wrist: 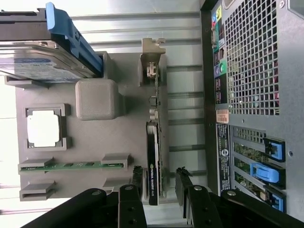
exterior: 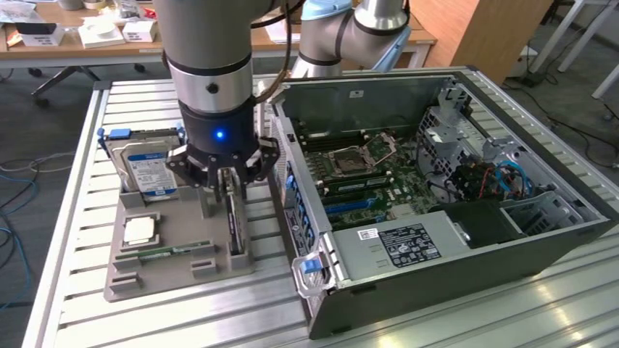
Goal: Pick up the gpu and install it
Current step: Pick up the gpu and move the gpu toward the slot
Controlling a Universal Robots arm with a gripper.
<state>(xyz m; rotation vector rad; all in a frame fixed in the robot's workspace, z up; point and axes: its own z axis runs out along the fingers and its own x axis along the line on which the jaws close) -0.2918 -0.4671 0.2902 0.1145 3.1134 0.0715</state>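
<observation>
I'm watching the gpu [wrist: 152, 156] showing black with a green badge, the tray [wrist: 128, 137] showing plain grey, the hard drive [exterior: 150, 172] wearing a blue-white label, and the motherboard [exterior: 387, 181] reading green.

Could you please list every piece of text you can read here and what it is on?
None reads clearly.
gpu: white lettering, too small.
hard drive: blue-white label, blurred.
power supply: white sticker, too small.
computer case: rear stickers, too small.

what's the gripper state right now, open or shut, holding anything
Gripper: open, holding nothing; jaws stand either side of the gpu, which sits on edge in the grey tray.
</observation>
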